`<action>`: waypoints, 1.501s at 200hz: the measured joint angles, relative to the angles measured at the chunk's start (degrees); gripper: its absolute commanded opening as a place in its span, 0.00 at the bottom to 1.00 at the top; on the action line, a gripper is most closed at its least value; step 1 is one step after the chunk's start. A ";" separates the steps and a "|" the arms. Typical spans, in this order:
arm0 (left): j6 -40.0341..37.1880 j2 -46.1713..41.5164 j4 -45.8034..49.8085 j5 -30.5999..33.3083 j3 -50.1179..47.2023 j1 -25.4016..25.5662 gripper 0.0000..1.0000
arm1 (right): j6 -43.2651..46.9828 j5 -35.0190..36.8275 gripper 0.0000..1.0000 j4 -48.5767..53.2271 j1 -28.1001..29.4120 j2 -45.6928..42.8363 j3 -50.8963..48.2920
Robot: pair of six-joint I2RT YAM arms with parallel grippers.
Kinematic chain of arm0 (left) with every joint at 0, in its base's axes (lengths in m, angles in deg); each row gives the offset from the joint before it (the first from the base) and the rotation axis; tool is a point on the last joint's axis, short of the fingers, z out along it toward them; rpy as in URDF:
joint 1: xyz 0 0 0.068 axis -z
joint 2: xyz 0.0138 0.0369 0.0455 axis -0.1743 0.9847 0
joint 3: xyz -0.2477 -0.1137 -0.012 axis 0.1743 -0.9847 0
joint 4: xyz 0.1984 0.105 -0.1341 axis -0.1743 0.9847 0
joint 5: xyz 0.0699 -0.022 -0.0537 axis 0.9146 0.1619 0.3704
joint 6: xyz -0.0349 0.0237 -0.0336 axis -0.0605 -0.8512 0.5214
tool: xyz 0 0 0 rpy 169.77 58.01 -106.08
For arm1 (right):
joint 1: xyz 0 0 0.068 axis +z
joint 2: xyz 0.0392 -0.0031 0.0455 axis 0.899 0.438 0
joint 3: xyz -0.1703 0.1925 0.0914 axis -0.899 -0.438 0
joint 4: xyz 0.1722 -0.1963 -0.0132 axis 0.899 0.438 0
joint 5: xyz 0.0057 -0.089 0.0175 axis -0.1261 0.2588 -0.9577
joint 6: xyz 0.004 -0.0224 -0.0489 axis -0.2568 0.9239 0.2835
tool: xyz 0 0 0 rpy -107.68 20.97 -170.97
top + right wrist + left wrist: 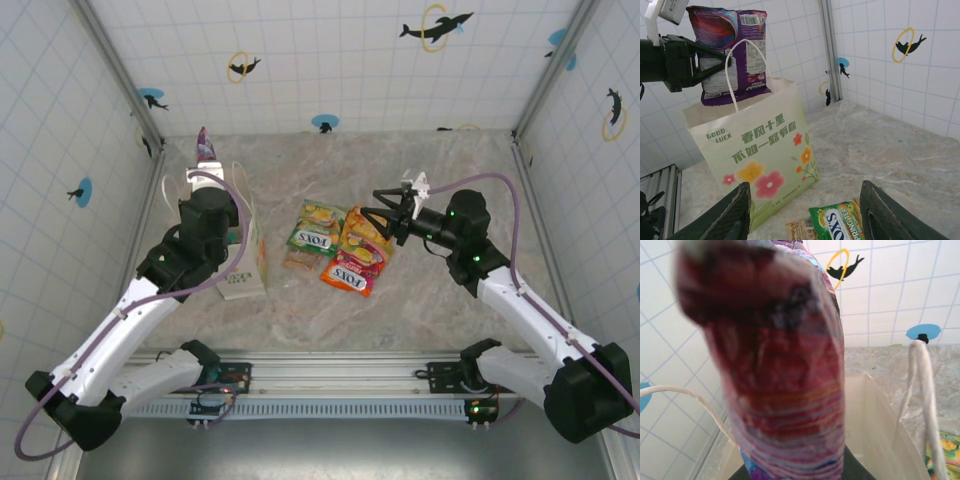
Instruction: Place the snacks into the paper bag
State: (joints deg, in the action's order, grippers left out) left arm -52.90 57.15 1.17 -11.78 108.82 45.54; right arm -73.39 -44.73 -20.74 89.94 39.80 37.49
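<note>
My left gripper (205, 176) is shut on a purple snack packet (205, 150), holding it upright over the open mouth of the cream paper bag (243, 272). In the right wrist view the purple packet (732, 50) hangs in the left gripper (715, 57) just above the flower-printed paper bag (757, 155). The packet (775, 365) looms blurred in the left wrist view, over the bag's opening (875, 425). My right gripper (373, 215) is open, empty, above the snack pile: green FOX'S (311, 240), red FOX'S (348, 272), an orange-green bag (365, 236).
The bag's white loop handles (922, 390) stand up beside the packet. Tiled walls close in the marble table (450, 160) on three sides; the bag is near the left wall. A green FOX'S pack (840, 222) lies on the table, seen between my right fingers (732, 215) in the right wrist view.
</note>
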 measured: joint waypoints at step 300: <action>-3.52 11.43 -8.72 -55.69 6.84 -0.94 0.58 | -9.42 9.27 0.59 26.97 -0.26 10.25 3.58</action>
State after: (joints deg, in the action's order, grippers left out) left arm -56.42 68.58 -7.55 -67.47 115.66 44.60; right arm -82.81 -35.46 6.23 89.68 50.06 41.07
